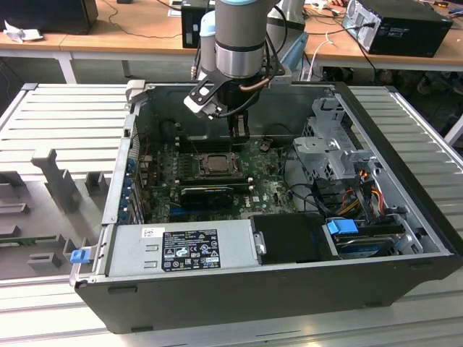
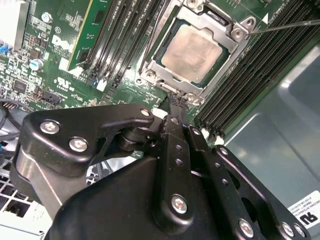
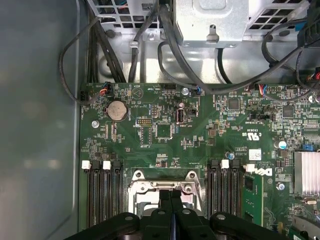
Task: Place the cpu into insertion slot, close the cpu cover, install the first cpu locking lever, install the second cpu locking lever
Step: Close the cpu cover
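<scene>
One open computer case (image 1: 275,293) is seen lying on a ribbed grey counter (image 1: 65,116). Nearest inside it, one grey power supply (image 1: 181,249) is set along the front wall, with one black box (image 1: 293,238) beside it. Behind these, one green board (image 1: 271,189) is laid flat, carrying one long black card (image 1: 207,194) and, just beyond that, one insertion slot (image 1: 230,163). The slot is occupied — one cpu (image 2: 192,52) is seated in it, and one cpu cover (image 2: 220,64) is folded flat around the chip, whose silvery top is framed by the window. Two banks of black memory slots (image 3: 105,195) are counted, one on each side of the socket. One thin metal rod (image 2: 287,24) is seen standing free past a corner of the cover.

The end effector (image 2: 176,102) is held at the cover's edge with its fingers pressed together — whether anything thin is pinched between them cannot be told.

Past the socket in the first wrist view, one round coin battery (image 3: 116,110) is mounted on the board, then one metal drive cage (image 3: 210,20) is seen among bundled cables. Behind the case, one wooden counter (image 1: 130,32) is seen bearing a second computer (image 1: 405,25)
</scene>
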`<state>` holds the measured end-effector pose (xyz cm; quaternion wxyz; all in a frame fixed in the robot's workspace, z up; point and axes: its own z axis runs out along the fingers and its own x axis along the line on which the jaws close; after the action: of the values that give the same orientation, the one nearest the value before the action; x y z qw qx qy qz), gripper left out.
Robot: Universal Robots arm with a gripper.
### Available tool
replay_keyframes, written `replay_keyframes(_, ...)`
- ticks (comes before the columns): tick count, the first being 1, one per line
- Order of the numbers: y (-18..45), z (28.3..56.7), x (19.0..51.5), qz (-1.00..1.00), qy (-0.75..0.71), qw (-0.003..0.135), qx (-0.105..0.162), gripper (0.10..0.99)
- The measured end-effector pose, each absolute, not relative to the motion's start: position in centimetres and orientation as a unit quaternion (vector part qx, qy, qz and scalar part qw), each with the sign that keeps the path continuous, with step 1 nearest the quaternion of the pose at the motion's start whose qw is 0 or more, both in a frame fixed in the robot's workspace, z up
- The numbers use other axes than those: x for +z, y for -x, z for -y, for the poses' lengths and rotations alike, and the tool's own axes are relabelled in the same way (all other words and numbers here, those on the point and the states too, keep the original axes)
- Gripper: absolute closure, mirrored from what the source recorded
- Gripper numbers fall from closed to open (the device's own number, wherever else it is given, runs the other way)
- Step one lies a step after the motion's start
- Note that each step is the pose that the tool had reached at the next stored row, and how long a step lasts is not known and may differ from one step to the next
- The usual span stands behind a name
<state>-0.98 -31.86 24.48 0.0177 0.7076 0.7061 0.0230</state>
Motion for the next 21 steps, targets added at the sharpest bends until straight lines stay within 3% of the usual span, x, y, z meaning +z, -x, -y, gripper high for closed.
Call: replay_keyframes(21, 2.1, 31.9, 24.3, -0.706, -0.708, 0.018, 0.023, 0.98)
